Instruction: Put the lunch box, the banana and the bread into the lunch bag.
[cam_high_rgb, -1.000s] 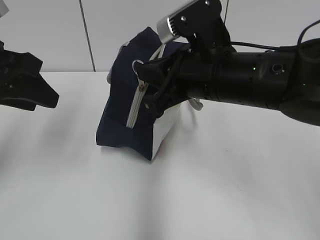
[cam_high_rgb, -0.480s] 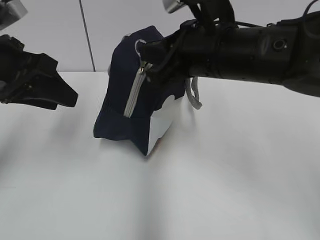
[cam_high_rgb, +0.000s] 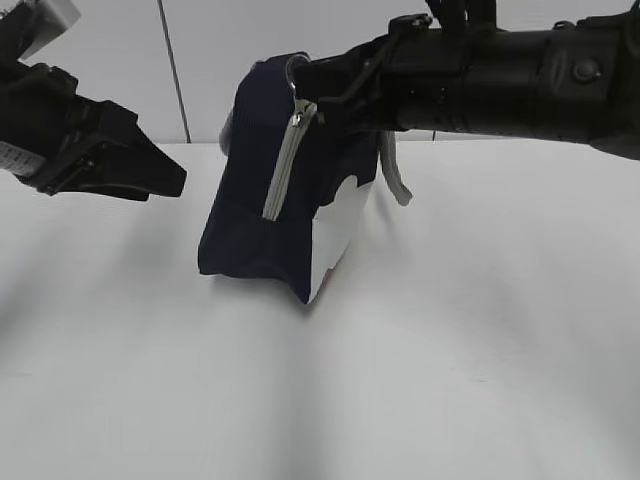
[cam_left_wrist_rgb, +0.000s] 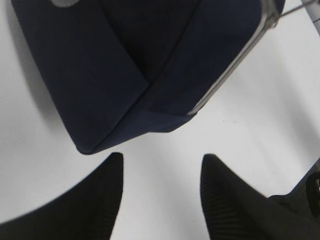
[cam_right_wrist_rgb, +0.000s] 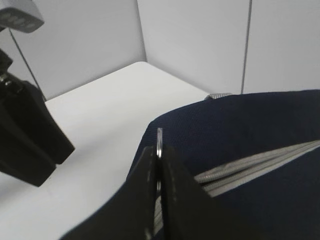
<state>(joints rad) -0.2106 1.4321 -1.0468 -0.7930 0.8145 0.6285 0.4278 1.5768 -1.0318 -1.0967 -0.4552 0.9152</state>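
Lunch bag (cam_high_rgb: 260, 215): I see it navy, tilted on the white table (cam_high_rgb: 450, 350).
Right gripper (cam_right_wrist_rgb: 159, 155): my fingers are pinched together on the zipper's ring pull (cam_right_wrist_rgb: 159, 140).
Left gripper (cam_left_wrist_rgb: 160, 200): fingers apart, empty, near the bag's corner.

A plain white table (cam_high_rgb: 450, 350) carries only the navy lunch bag (cam_high_rgb: 250, 230), tipped up on its lower edge.

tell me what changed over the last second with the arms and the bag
The right gripper, jaws shut on the ring pull, rose and the lunch bag stayed tilted. The left gripper moved in toward the bag, jaws open and empty. The zipper stayed closed; the bag's base stayed on the table.
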